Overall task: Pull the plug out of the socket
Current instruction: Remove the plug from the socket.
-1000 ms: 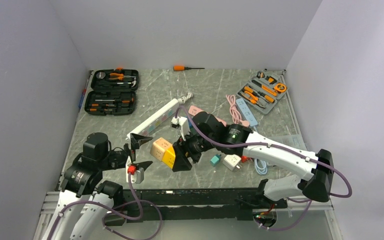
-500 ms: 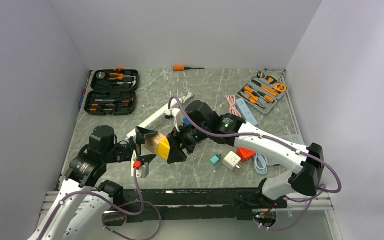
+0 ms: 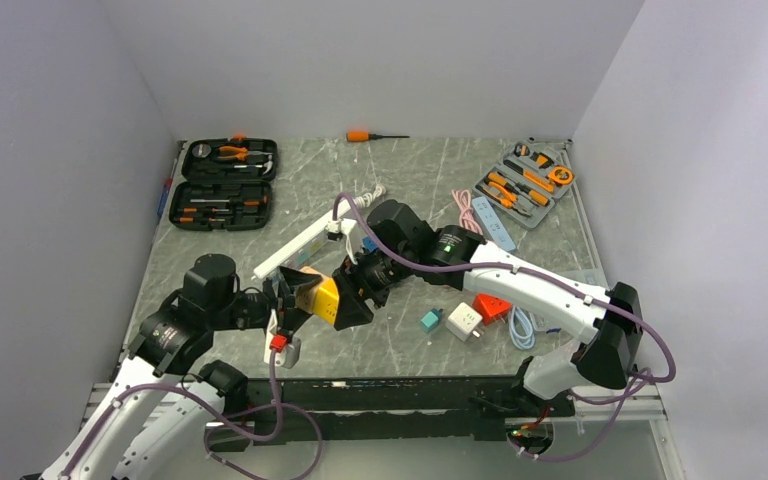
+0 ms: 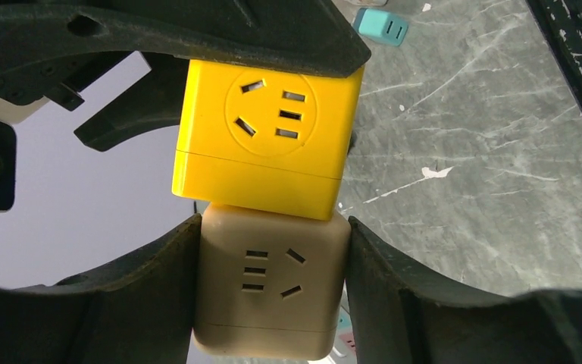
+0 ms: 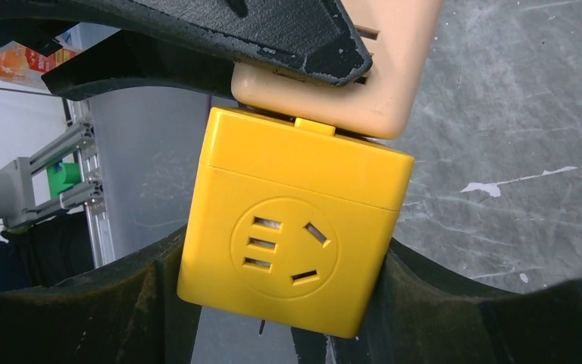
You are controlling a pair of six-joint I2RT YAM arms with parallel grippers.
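A yellow cube socket and a beige cube socket are plugged together and held above the table between both arms. My left gripper is shut on the beige cube, one finger on each side. My right gripper is shut on the yellow cube. In the right wrist view the beige cube sits against the yellow one's far face. In the left wrist view the yellow cube sits above the beige one, the two joined.
A white power strip lies behind the cubes. A teal plug, a white adapter and a red adapter lie right of them. Two tool kits, a screwdriver and a pink cable lie farther back.
My right arm carried the joined cubes left toward my left gripper. My left gripper moved in and shut on the beige cube.
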